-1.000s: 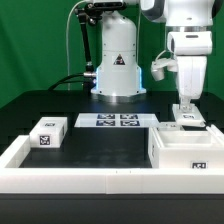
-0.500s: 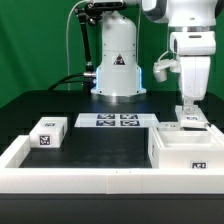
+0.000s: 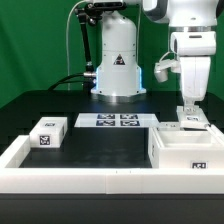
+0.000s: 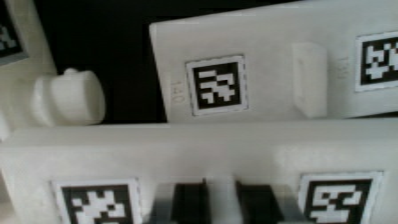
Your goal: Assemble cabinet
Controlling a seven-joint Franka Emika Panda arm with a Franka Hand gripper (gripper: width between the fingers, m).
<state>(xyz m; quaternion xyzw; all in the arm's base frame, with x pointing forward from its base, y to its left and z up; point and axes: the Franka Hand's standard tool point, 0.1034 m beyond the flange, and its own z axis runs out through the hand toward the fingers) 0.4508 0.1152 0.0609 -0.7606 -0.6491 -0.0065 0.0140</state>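
Observation:
The cabinet (image 3: 188, 152), a large white box with a tag on its front, stands at the front of the exterior view's right. My gripper (image 3: 186, 110) hangs straight down just behind it, fingertips on a smaller white tagged piece (image 3: 190, 123). In the wrist view the two dark fingers (image 4: 187, 203) stand close together with only a thin pale strip between them. They rest against a white tagged face (image 4: 98, 198) and grip a thin white piece. Beyond lies another white tagged panel (image 4: 222, 85) with a thin upright handle.
A small white tagged block (image 3: 47, 132) sits at the exterior view's left. The marker board (image 3: 115, 121) lies at the middle back. A long white border rail (image 3: 80, 180) runs along the front and left. The arm's base (image 3: 117, 60) stands behind.

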